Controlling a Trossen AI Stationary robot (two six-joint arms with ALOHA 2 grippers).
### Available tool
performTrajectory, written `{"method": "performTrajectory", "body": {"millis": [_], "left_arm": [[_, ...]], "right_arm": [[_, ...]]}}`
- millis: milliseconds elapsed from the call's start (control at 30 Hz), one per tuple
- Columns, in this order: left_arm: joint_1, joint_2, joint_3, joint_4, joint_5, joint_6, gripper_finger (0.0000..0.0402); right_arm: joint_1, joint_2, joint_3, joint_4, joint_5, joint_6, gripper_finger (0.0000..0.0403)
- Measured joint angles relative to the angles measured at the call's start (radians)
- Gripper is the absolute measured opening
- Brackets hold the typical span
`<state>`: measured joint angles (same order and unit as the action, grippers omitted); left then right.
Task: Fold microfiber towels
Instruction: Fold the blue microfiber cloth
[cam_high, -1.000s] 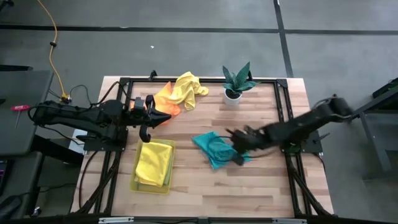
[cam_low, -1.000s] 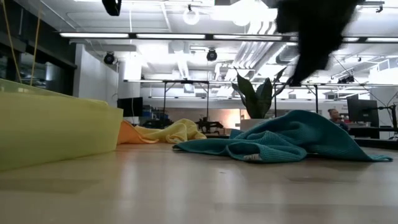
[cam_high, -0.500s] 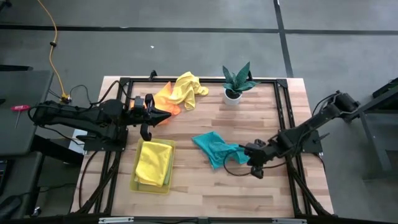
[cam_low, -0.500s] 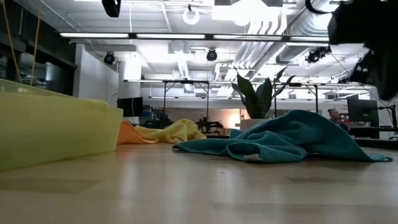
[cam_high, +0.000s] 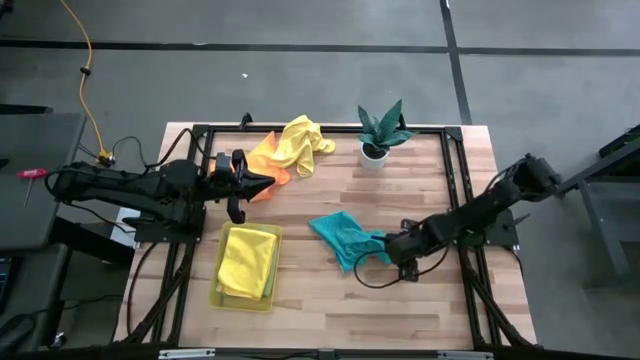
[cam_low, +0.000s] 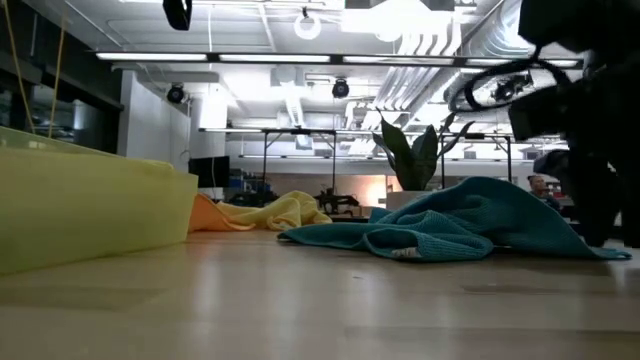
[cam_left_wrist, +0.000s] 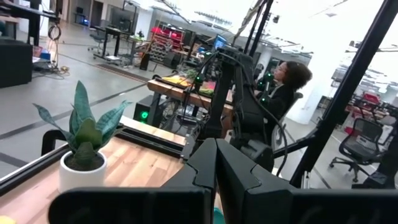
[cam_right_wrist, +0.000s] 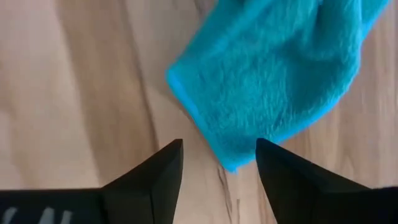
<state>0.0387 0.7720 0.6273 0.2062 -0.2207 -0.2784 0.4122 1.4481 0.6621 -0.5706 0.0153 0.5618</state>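
A teal towel (cam_high: 345, 238) lies crumpled mid-table, resting on the wood (cam_low: 470, 230). My right gripper (cam_high: 393, 250) points down at its right corner. In the right wrist view it is open (cam_right_wrist: 219, 167), one finger on either side of that corner (cam_right_wrist: 231, 160), not touching it. A yellow towel (cam_high: 302, 140) and an orange towel (cam_high: 266, 160) lie bunched at the far edge. Another yellow towel (cam_high: 247, 260) lies folded in the tray (cam_high: 214, 292). My left gripper (cam_high: 262, 183) hangs shut above the table's left side, by the orange towel.
A small potted plant (cam_high: 381, 132) stands at the far edge, right of the yellow towel. The translucent yellow tray (cam_low: 80, 210) sits at the near left. Bare wood lies along the near edge and at the right. A person sits in the room beyond (cam_left_wrist: 283, 87).
My right gripper has come down from well above the teal towel to just over the table at the towel's right corner, tipping to point more steeply down. The towel has lain still.
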Motion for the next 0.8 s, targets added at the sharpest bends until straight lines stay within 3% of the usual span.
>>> {"method": "performTrajectory", "body": {"millis": [300, 400, 567, 800], "left_arm": [[0.0, 0.0, 0.0, -0.008, 0.0, -0.007, 0.0], [0.0, 0.0, 0.0, -0.008, 0.0, -0.007, 0.0], [0.0, 0.0, 0.0, -0.01, -0.002, -0.007, 0.0], [0.0, 0.057, 0.001, -0.053, -0.037, -0.007, 0.0]], "right_arm": [[0.005, 0.036, 0.004, -0.054, 0.062, 0.14, 0.0188], [0.004, 0.036, 0.004, -0.076, 0.063, 0.176, 0.0151], [0.0, 0.028, 0.012, -0.108, 0.049, 0.225, 0.0021], [-0.062, -0.089, 0.142, -0.135, 0.009, 0.195, 0.0004]]}}
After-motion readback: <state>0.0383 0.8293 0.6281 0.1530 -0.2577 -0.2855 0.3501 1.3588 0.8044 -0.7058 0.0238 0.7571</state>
